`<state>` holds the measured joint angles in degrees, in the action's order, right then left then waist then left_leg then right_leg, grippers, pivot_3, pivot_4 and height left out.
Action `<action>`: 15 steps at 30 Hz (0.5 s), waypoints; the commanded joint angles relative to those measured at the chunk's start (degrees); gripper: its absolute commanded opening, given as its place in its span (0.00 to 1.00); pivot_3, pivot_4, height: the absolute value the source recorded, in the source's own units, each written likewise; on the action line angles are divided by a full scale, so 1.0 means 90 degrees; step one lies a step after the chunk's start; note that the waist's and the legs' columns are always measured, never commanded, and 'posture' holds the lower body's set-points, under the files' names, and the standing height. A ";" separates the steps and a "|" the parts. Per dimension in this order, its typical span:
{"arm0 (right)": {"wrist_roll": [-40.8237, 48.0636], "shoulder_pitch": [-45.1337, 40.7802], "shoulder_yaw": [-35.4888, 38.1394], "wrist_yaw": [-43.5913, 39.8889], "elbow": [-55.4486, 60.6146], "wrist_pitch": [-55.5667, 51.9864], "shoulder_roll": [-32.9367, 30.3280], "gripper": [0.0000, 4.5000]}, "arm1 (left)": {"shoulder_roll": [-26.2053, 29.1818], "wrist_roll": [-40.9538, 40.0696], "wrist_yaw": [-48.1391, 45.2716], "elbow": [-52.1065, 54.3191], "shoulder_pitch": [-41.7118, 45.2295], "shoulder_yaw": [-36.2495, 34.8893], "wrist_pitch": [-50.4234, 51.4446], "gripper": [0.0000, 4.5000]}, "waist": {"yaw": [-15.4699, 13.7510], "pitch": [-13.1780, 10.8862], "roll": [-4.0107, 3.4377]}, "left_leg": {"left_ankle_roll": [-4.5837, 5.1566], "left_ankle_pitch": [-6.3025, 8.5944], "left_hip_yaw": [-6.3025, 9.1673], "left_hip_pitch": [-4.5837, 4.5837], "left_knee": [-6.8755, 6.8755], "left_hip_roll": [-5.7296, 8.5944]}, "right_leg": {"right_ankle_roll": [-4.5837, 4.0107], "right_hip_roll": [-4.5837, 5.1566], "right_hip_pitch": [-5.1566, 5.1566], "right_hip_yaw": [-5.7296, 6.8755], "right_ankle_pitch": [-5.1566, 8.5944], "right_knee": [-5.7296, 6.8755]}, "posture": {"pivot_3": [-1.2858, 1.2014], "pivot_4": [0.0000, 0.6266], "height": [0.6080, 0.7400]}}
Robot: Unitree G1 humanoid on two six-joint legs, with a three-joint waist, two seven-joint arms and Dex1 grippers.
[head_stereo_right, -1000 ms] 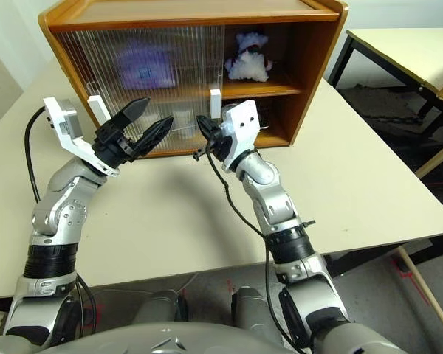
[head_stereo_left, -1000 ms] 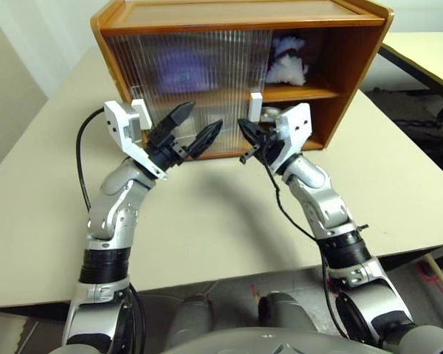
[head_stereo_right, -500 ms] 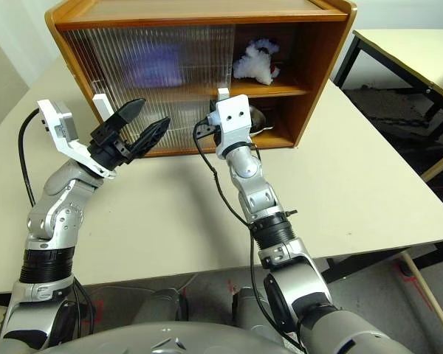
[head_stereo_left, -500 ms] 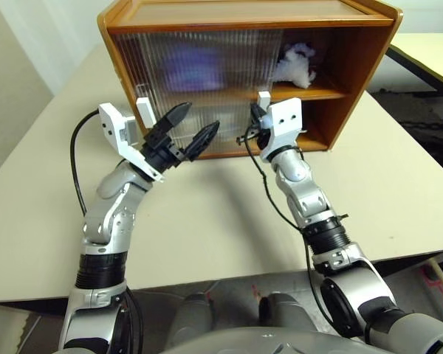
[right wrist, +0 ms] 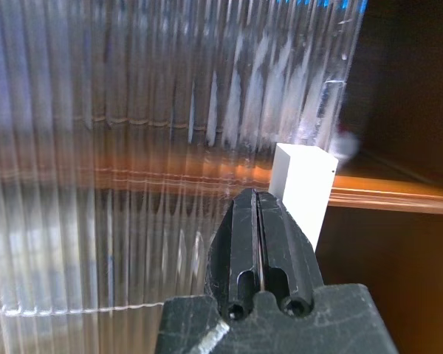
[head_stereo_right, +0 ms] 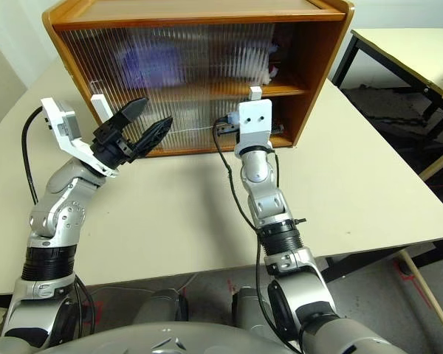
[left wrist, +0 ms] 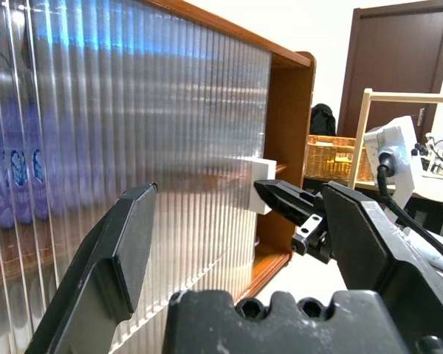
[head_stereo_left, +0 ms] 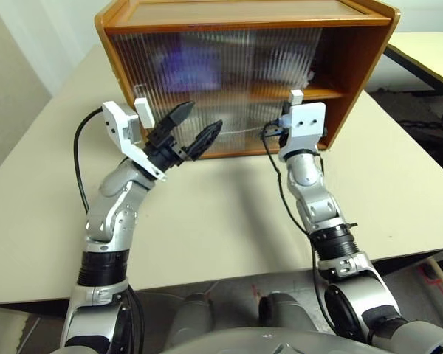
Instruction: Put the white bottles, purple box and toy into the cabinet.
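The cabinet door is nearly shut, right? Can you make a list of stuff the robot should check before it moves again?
1. Right sliding door across the opening: not ok, a dark gap remains at the cabinet side wall.
2. Right gripper shut: ok, fingers pressed together.
3. Right gripper beside the door's white handle: ok; touching it, cannot tell.
4. Left gripper open and holding nothing: ok.
5. Purple box inside, behind the left door: ok.
6. Toy and white bottles inside: cannot tell, the ribbed doors blur them.
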<state>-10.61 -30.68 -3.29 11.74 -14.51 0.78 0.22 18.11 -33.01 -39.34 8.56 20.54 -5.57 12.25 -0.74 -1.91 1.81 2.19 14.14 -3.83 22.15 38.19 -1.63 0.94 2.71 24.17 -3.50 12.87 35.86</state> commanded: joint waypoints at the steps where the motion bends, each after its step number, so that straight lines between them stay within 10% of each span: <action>1: -0.0087 -0.0022 0.0243 0.0326 -0.0283 -0.0047 -0.0091 0.01 | 0.0011 0.0043 -0.0081 -0.0067 0.0103 0.0062 0.0020 1.00 | 0.0003 0.0000 0.0000 | 0.0000 0.0000 0.0000 0.0000 0.0001 0.0000 | 0.0000 0.0000 0.0000 0.0000 0.0000 0.0000 | 0.56 0.00 1.00; 15: -0.0124 -0.0362 0.0642 0.1028 -0.1063 0.0185 -0.0474 0.01 | -0.0016 0.0047 -0.0102 -0.0072 0.0109 0.0060 0.0015 1.00 | 0.0022 0.0000 0.0000 | 0.0003 -0.0003 -0.0001 0.0000 0.0003 0.0003 | 0.0000 0.0000 -0.0002 -0.0003 0.0000 -0.0001 | 0.56 0.00 1.00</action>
<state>-11.32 -33.16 1.32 19.65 -22.48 1.75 -3.61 18.05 -33.01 -39.96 8.14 21.18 -5.55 12.25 -0.54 -1.91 1.81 2.21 14.12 -3.84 22.15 38.22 -1.61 0.94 2.70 24.16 -3.53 12.87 35.85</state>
